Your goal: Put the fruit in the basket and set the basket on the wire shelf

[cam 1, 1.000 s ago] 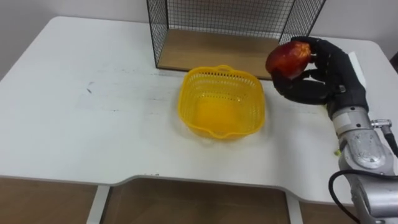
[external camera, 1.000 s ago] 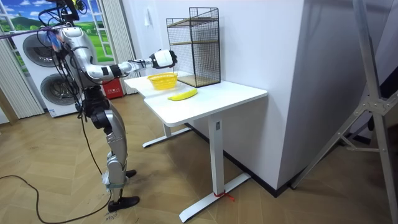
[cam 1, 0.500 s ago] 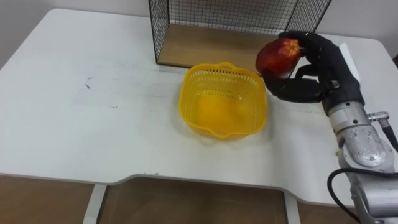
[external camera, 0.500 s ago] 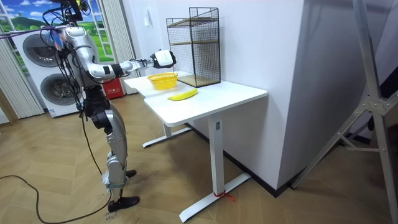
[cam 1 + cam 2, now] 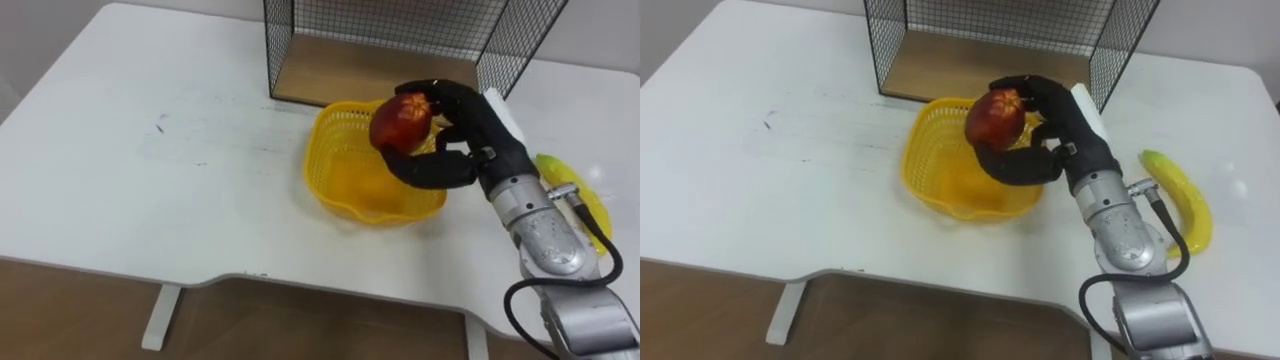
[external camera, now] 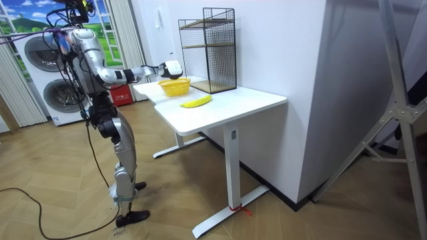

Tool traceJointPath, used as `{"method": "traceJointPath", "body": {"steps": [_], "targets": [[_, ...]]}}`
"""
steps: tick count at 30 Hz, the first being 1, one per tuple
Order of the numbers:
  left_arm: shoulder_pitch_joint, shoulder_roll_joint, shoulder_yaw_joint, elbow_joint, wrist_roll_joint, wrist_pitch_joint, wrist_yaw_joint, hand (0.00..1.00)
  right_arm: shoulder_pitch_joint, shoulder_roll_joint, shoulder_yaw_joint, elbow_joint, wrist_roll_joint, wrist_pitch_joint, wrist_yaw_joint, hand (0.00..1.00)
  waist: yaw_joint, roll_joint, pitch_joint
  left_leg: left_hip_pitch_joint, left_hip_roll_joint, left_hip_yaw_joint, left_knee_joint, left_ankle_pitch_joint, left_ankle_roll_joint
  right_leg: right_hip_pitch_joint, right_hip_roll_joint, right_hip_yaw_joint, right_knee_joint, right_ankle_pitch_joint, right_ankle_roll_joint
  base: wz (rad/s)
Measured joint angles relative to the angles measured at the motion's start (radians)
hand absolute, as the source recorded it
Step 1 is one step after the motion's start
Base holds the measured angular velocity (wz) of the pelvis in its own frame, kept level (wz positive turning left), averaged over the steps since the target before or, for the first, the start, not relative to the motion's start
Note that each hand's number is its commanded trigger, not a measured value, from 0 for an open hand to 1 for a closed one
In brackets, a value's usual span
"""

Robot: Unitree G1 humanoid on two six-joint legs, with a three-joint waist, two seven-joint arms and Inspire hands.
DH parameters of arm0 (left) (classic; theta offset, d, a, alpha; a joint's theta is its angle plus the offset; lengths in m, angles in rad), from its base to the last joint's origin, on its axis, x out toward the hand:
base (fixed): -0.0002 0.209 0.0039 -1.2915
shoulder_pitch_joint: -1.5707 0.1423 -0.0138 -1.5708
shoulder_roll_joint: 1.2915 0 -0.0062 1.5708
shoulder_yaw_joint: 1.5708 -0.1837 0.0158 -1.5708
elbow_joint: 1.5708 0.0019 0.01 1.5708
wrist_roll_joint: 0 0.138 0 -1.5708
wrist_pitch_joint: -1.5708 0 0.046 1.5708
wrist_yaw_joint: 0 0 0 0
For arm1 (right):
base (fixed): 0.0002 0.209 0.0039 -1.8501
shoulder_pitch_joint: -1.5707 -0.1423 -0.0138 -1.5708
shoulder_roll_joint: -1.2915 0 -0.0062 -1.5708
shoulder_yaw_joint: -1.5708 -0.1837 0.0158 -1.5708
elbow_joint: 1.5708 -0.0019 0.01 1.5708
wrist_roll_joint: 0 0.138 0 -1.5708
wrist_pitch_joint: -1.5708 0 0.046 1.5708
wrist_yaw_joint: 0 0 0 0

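Right eye view: the right hand [image 5: 1055, 135] has its fingers curled round the red apple [image 5: 992, 118], held just over the yellow basket [image 5: 920, 180]. The banana [image 5: 1185, 195] lies lengthwise on the table [image 5: 790, 180], right of this arm.

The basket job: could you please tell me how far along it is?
Nothing is finished: the basket looks empty and stands on the table before the wire shelf. In hand: the right hand holds the apple over the basket. Left to do: drop the apple in, add the banana from the table, then put the basket on the shelf.
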Motion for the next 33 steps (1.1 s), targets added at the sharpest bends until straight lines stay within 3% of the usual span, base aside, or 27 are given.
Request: {"method": "traceJointPath", "body": {"steps": [1, 2, 3, 12, 33], "targets": [[0.0, -0.001, 0.0, 0.001, 0.0, 0.002, 0.0, 0.0, 0.0, 0.001, 0.0, 0.0, -0.003, 0.0, 0.006, 0.99, 0.0, 0.002, 0.0009, -0.002, 0.0, -0.001, 0.003, 0.0, 0.0, 0.0, 0.0, -0.002, 0.001, 0.0, 0.0, 0.04], [0.0, -0.001, 0.0, 0.001, 0.0, 0.003, 0.0, 0.0, 0.0, 0.001, 0.0, 0.0, -0.006, 0.001, 0.009, 0.31, 0.0, 0.003, 0.0009, -0.005, 0.0, -0.003, 0.005, 0.0, 0.0, 0.0, 0.0, -0.003, 0.001, 0.0, -0.001, 0.06], [-0.001, -0.001, 0.0, 0.001, 0.0, 0.007, 0.0, 0.0, 0.0, 0.001, 0.0, 0.0, -0.017, 0.004, 0.015, 0.0, -0.001, 0.004, 0.001, -0.009, 0.0, -0.006, 0.005, 0.0, 0.0, -0.002, 0.0, -0.006, 0.002, 0.001, -0.002, 0.09], [0.009, -0.001, 0.0, 0.001, 0.001, 0.038, -0.002, 0.0, 0.0, 0.001, 0.0, 0.0, -0.074, 0.008, 0.04, 0.0, 0.0, 0.012, -0.0037, -0.021, 0.0, -0.013, 0.008, 0.0, 0.0, -0.011, 0.0, -0.017, 0.007, 0.002, -0.003, 0.02], [0.008, -0.001, 0.0, 0.002, 0.008, 0.04, -0.001, 0.0, 0.0, 0.004, -0.001, 0.001, -0.077, 0.028, 0.04, 0.0, 0.0, 0.013, -0.0049, -0.018, 0.0, -0.012, 0.006, 0.0, 0.0, -0.01, 0.0, -0.017, 0.008, 0.002, -0.003, 0.0]]}}
